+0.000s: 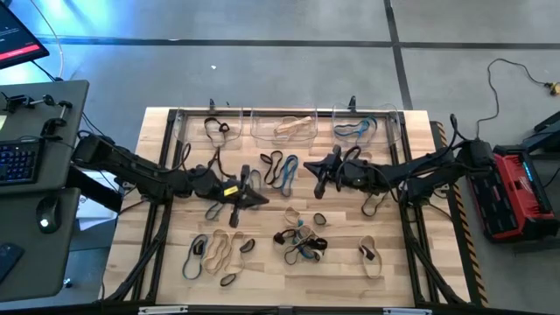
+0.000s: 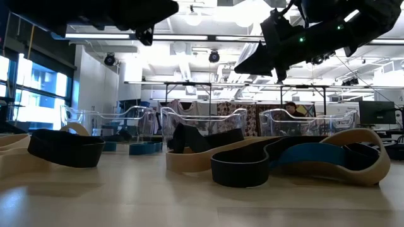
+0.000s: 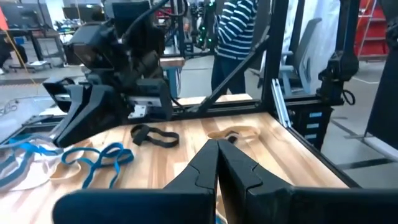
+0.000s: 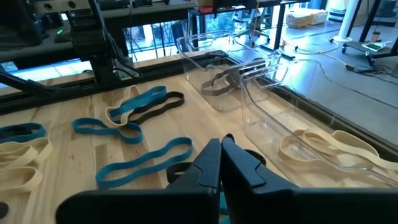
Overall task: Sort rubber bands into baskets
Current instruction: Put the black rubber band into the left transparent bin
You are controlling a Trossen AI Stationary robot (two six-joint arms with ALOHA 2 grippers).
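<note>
Rubber bands in black, tan and blue lie loose on the wooden table: a blue and black group (image 1: pixel 280 171) at the middle, a mixed pile (image 1: pixel 302 241) nearer the front, and more (image 1: pixel 210 249) at the front left. Three clear baskets stand along the far edge: the left one (image 1: pixel 210 127) holds black bands, the middle one (image 1: pixel 284 125) tan, the right one (image 1: pixel 366 127) blue. My left gripper (image 1: pixel 261 199) (image 3: pixel 217 149) hovers shut, left of the middle. My right gripper (image 1: pixel 308 164) (image 4: pixel 222 146) hovers shut, right of the blue group. Neither holds anything.
A single tan band (image 1: pixel 372 258) lies at the front right and a black one (image 1: pixel 319 216) near the middle. Metal frame rails run along the table's sides. A person in a striped shirt (image 3: pixel 233 37) stands beyond the table. A desk with a keyboard (image 1: pixel 17 162) stands to the left.
</note>
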